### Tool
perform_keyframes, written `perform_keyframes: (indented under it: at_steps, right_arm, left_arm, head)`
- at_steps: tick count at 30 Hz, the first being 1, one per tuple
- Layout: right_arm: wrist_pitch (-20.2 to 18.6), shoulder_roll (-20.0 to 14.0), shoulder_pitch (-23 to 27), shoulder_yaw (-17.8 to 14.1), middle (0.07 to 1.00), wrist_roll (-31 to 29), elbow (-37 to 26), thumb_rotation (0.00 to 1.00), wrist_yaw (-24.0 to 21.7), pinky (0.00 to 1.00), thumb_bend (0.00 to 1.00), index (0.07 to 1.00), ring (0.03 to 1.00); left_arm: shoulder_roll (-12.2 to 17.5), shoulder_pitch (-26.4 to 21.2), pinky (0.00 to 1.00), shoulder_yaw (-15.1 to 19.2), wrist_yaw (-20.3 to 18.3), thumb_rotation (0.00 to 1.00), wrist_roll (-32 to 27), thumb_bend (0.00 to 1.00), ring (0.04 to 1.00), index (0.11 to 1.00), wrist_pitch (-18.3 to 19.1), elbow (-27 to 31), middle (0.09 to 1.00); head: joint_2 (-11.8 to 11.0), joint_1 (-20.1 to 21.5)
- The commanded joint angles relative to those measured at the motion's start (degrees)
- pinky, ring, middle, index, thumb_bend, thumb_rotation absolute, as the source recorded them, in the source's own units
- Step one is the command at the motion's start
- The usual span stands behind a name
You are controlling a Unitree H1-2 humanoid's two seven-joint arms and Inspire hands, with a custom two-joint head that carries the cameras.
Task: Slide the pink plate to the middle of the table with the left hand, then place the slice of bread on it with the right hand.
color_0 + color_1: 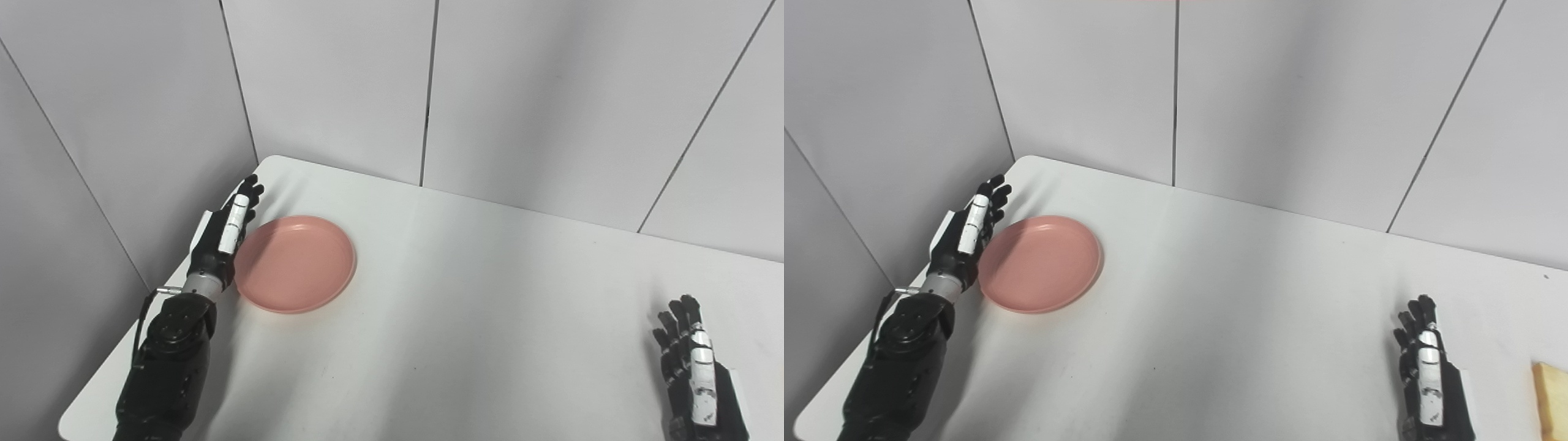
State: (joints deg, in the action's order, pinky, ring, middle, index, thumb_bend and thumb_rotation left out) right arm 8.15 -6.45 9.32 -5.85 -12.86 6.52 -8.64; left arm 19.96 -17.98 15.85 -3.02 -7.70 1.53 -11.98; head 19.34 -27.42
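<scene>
Evidently step 1 just starting: plate (295, 263) near table (465, 318) L corner, L hand (223, 236) flat, fingers straight, beside rim. R hand (1427, 367) spread, idle; bread (1549, 398) untouched.

Two side-by-side head cameras look down on one table (465, 318).

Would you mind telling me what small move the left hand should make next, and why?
Probably push sideways toward the table's middle. The left hand stands open, edge-on against the plate's left rim, and the plate sits near the far left corner. The right hand waits open near the bread, which shows only at the right eye view's edge.
</scene>
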Motion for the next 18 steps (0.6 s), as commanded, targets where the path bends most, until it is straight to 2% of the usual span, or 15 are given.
perform_keyframes:
  at_steps: [1, 4, 10, 18]
  right_arm:
    - [3.26, -0.26, 1.40, -0.35, 0.985, -0.47, -0.74, 0.94, -0.54, 1.00, 0.61, 0.987, 0.985]
    - [3.33, -0.25, 1.46, -0.39, 0.986, -0.59, -0.67, 0.94, -0.61, 1.00, 0.62, 0.988, 0.984]
    - [3.41, -0.33, 1.41, -0.42, 0.982, -0.65, -0.62, 0.94, -0.66, 1.00, 0.62, 0.983, 0.983]
    - [3.00, -0.49, 1.33, -0.38, 0.986, -0.58, -0.92, 0.94, -0.67, 1.00, 0.62, 0.989, 0.987]
  left_arm:
    - [1.16, -0.78, 1.00, 0.49, 0.39, 1.00, -0.14, 0.80, 0.978, 0.915, -0.94, 2.74, 0.937]
    - [1.30, -0.24, 1.00, 0.44, 0.08, 1.00, -0.10, 0.81, 0.976, 0.916, -1.79, 5.11, 0.940]
    - [1.65, 1.10, 1.00, 0.89, 0.78, 1.00, 0.60, 0.85, 0.972, 0.917, 0.03, 9.20, 0.937]
    - [4.22, 1.67, 1.00, 0.19, -1.25, 1.00, 0.40, 0.80, 0.972, 0.923, 4.05, 5.33, 0.945]
  head:
    - [0.04, 0.03]
    - [0.01, 0.07]
    - [0.18, 0.09]
    - [0.16, -0.12]
